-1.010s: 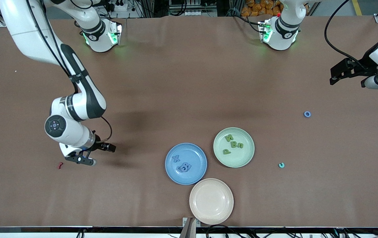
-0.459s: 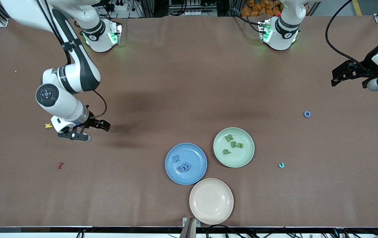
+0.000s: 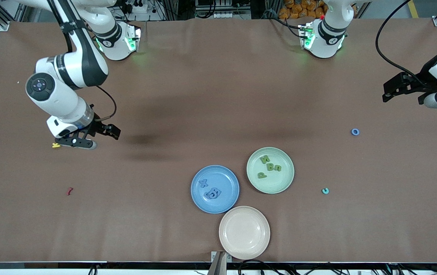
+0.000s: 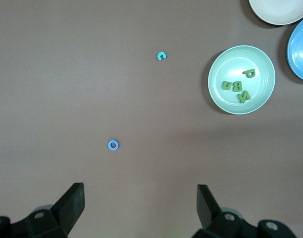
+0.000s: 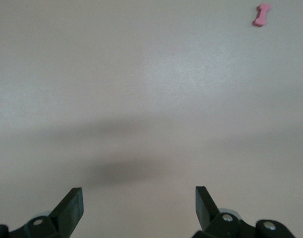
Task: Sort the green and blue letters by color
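Two spread-fingered grippers, left [image 3: 388, 91] and right [image 3: 88, 138], well apart from blue O [image 3: 355, 132].

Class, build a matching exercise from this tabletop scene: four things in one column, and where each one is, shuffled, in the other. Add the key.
Things
1. Blue X
2. Green P
3. Blue O
4. Yellow letter

Places
A. on the bare table, toward the left arm's end
B. in the blue plate
C. on the table beside the right gripper
D. in the green plate

Pairs: 1-B, 2-D, 3-A, 4-C
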Motion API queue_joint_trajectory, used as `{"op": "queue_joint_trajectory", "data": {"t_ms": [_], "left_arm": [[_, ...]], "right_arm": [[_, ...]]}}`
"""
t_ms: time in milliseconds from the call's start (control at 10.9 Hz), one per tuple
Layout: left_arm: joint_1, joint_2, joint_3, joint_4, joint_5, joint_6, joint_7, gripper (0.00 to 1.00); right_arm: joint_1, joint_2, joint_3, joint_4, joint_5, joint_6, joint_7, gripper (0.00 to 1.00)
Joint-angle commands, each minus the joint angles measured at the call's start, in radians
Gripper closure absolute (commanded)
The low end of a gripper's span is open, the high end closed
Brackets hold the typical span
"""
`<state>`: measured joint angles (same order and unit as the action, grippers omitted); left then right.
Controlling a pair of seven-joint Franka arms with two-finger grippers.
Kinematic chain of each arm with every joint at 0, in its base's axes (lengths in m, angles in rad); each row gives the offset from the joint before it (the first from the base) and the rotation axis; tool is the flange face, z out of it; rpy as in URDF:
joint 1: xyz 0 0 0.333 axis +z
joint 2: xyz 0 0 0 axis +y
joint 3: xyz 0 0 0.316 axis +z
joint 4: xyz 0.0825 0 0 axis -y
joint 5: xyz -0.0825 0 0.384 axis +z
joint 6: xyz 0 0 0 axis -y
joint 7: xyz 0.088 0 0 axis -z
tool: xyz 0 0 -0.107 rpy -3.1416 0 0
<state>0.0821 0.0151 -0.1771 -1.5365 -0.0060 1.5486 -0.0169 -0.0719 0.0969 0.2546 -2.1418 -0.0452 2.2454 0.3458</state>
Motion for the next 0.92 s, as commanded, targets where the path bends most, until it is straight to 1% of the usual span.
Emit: {"op": "queue_joint_trajectory", "data": {"t_ms": [0, 184, 275, 459, 826], "left_arm": [[-0.001, 0.003, -0.004, 0.003, 0.02, 0.01, -0.015, 0.0], [0.001, 0.002, -0.004, 0.001, 0.021, 0.011, -0.015, 0.0], [0.001, 0.003, -0.004, 0.001, 0.021, 0.013, -0.015, 0.0], [0.001, 0.003, -0.004, 0.001, 0.02, 0.013, -0.015, 0.0], [0.001, 0.002, -0.004, 0.001, 0.02, 0.015, -0.015, 0.0]], "right_arm": [[-0.022, -0.046, 0.025, 0.104, -0.007, -0.171, -0.053, 0.0], [-0.022, -0.054, 0.018, 0.198, -0.004, -0.274, -0.115, 0.0], [-0.02, -0.054, 0.012, 0.27, 0.019, -0.352, -0.154, 0.0], [0.001, -0.052, -0.032, 0.42, 0.073, -0.495, -0.227, 0.0], [0.014, -0.052, -0.055, 0.64, 0.061, -0.699, -0.286, 0.0]]}}
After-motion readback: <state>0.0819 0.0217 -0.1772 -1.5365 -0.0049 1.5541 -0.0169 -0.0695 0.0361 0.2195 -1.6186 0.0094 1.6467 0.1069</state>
